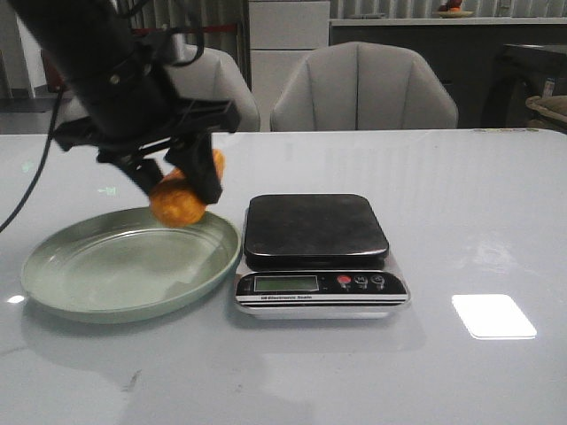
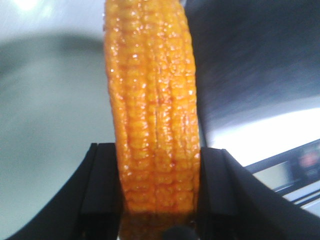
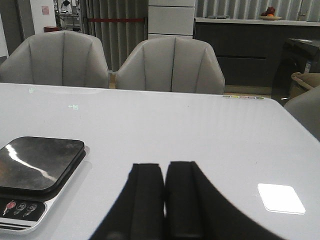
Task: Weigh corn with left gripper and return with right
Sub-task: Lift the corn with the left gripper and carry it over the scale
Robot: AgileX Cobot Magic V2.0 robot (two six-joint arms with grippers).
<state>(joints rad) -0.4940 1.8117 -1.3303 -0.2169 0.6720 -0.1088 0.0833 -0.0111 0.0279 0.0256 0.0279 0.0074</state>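
Note:
My left gripper (image 1: 182,190) is shut on the orange-yellow corn (image 1: 180,200) and holds it in the air over the right rim of the green plate (image 1: 80,305), just left of the scale (image 1: 315,228). In the left wrist view the corn (image 2: 155,115) stands between both black fingers (image 2: 102,185), with the plate (image 2: 45,125) below it and the scale's dark platform (image 2: 250,65) beside it. My right gripper (image 3: 164,167) is shut and empty, above bare table to the right of the scale (image 3: 37,165). It does not show in the front view.
The scale's display and buttons (image 1: 319,283) face the front edge. Two grey chairs (image 1: 363,88) stand behind the table. A bright light patch (image 1: 493,316) lies on the table at the right.

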